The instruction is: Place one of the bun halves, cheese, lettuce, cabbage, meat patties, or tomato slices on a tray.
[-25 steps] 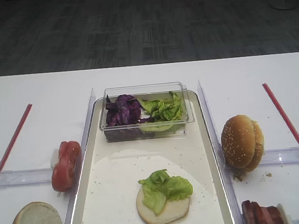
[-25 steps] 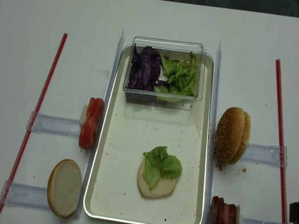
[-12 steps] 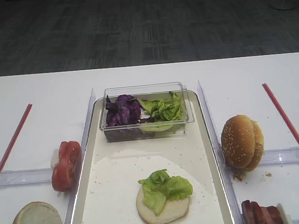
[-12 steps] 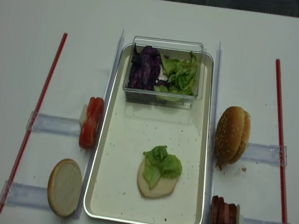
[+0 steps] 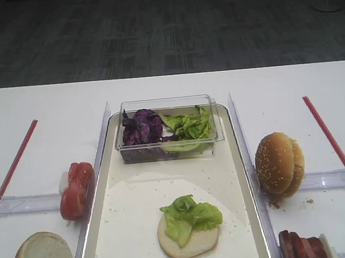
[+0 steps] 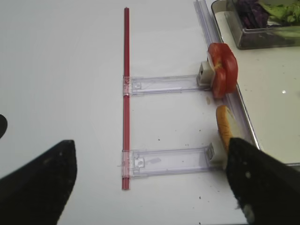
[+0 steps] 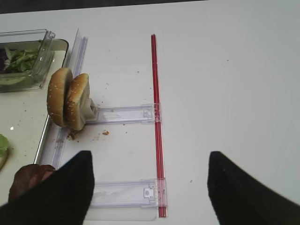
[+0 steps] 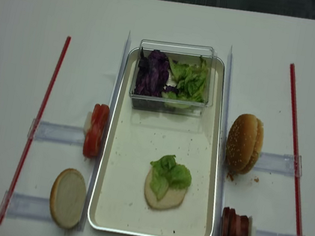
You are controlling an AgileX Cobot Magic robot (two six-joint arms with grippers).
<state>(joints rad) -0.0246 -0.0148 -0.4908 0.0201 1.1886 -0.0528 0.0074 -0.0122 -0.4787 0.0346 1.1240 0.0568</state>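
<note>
Lettuce (image 5: 190, 217) lies on a bun half (image 5: 189, 238) in the tray (image 5: 133, 229); I see my right gripper (image 7: 150, 187) spread wide, empty.

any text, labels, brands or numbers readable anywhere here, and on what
None: no word, label, brand, number or sign can be read in any view.
The tray, the clear box, the clear plastic rails and the red strips all look unmarked.
The gripper fingers seen by the wrist cameras are plain black, with no print showing.
</note>
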